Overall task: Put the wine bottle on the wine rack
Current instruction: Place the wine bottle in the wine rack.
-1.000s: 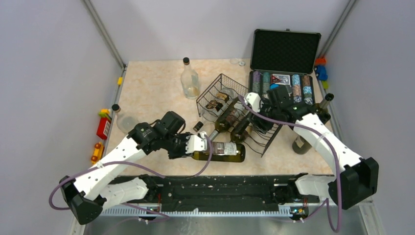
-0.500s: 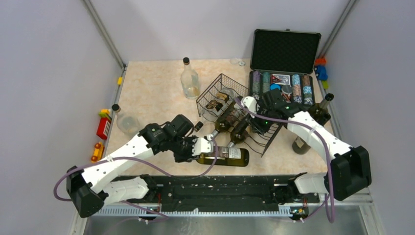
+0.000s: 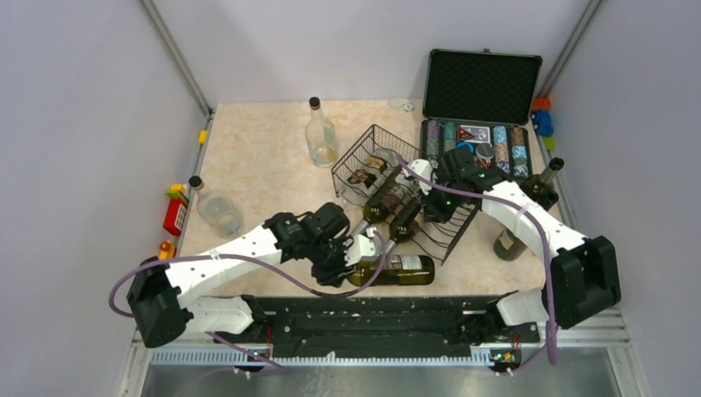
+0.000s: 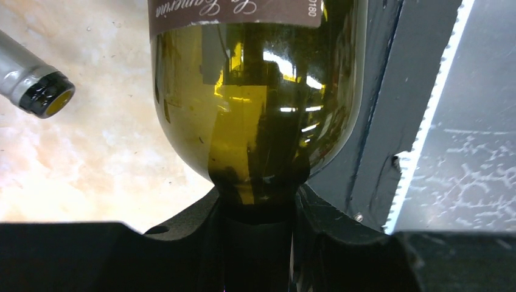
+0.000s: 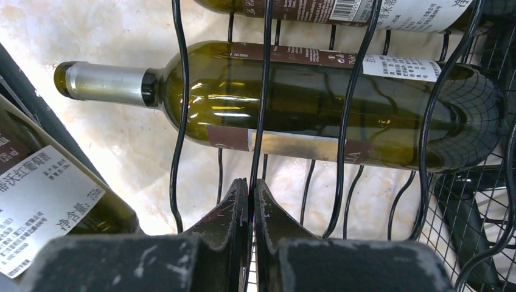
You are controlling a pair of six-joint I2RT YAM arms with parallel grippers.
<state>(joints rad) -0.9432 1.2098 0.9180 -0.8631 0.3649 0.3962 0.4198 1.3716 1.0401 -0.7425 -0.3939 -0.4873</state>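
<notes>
Left arm (image 3: 240, 246) low, reaching right, jaws clamped; right arm (image 3: 517, 203) bent inward, jaws pinched together.

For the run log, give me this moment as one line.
left gripper: shut on wine bottle neck | wine bottle: horizontal, outside wine rack | right gripper: shut on wine rack wire

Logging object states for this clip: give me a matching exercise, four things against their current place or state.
1 dark green glass wine bottle
2 black wire-mesh wine rack
3 tall clear glass bottle with black cap
4 black foam-lined case

A lid open
B standing upright by itself
C wire pinched by right gripper
D neck clamped by left gripper

Pairs: 1-D, 2-C, 3-B, 4-A
</notes>
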